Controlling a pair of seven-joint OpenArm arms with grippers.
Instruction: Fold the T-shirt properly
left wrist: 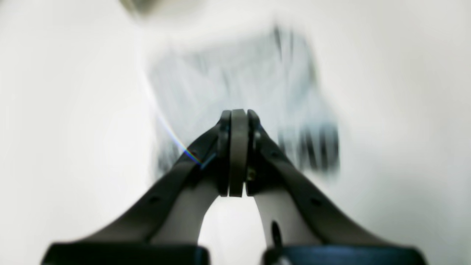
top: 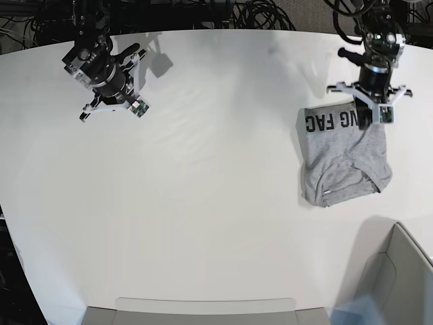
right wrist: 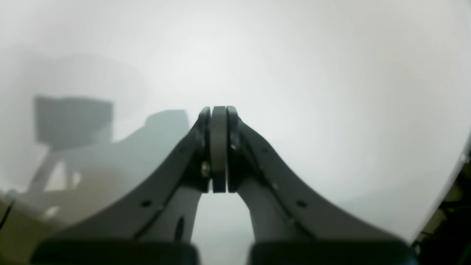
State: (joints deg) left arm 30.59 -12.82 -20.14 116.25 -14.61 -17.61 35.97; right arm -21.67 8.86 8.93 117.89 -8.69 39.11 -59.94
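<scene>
1 folded T-shirt [top: 345,159] lies on 1 white table [top: 203,203], while 2 grippers, left [left wrist: 238,121] and right [right wrist: 218,116], hang clenched and empty.

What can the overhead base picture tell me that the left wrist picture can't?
Only the base view shows both arms, the right hand far off at the table's other end, and the folded T-shirt sharply, lettering showing. Only the left wrist view shows the left hand pressed shut, close up. Both share the T-shirt, blurred there, and the white table.

T-shirt [top: 345,162] reads "NG FAC" (partly hidden).
</scene>
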